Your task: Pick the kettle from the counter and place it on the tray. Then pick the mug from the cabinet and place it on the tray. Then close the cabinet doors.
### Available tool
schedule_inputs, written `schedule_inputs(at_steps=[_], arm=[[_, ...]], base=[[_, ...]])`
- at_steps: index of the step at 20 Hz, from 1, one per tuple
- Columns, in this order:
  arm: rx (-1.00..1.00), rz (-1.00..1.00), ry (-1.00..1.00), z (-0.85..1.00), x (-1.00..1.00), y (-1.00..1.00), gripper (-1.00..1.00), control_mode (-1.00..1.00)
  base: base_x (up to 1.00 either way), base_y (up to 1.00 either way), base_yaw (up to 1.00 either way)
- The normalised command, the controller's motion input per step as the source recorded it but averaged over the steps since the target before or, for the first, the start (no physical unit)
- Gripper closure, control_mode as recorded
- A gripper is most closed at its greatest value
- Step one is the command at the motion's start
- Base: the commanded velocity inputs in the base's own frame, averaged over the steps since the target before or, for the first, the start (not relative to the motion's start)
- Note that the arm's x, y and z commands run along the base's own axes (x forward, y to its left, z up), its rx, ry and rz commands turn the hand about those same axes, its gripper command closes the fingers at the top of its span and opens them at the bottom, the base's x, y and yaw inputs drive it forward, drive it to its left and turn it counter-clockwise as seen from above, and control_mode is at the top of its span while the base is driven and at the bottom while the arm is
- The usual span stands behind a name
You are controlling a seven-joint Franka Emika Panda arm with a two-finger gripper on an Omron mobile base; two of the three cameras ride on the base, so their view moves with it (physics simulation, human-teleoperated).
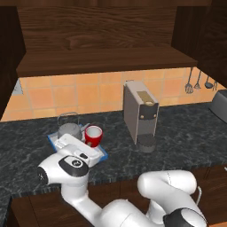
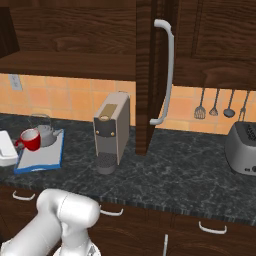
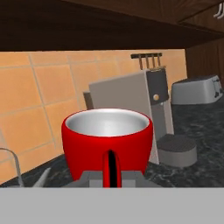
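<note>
kettle: the grey kettle [image 1: 69,129] stands on the tray [image 1: 103,154], at its back corner by the tiled wall; its first step looks done
mug: the red mug [image 1: 93,135] sits over the near part of the tray, just beside the kettle; in the hand view the mug [image 3: 107,144] is upright, handle toward the camera
gripper: the gripper [image 3: 112,177] is closed on the mug's handle; whether the mug's base already rests on the tray I cannot tell
tray: on the dark counter [image 1: 186,137], left of the coffee machine [image 1: 141,115]; blue rim visible at the corners
cabinet: the shelf [image 1: 106,60] above the counter is bare; the mug is out of it
cabinet doors: open; one door [image 2: 150,75] stands edge-on toward the room with its long silver handle [image 2: 166,75] facing out
done: kettle placed; mug fetched and brought to the tray
left: release the mug and draw the hand clear; then swing both doors shut
progress: by my judgement well past the middle; the doors are the only untouched part
</note>
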Motion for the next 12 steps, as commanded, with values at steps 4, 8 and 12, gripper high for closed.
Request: schedule_inputs(at_steps=[4, 8, 12], arm=[[0.00, -0.02, 0.01, -0.30, 0.16, 0.18, 1.00, -1.00], [0.00, 0.00, 0.06, -0.28, 0.09, 0.08, 1.00, -1.00], [0.00, 0.00, 0.11, -0.25, 0.09, 0.03, 1.00, -1.00]], base=[[0.00, 0.00, 0.00], [0.00, 0.00, 0.00], [0.00, 0.00, 0.00]])
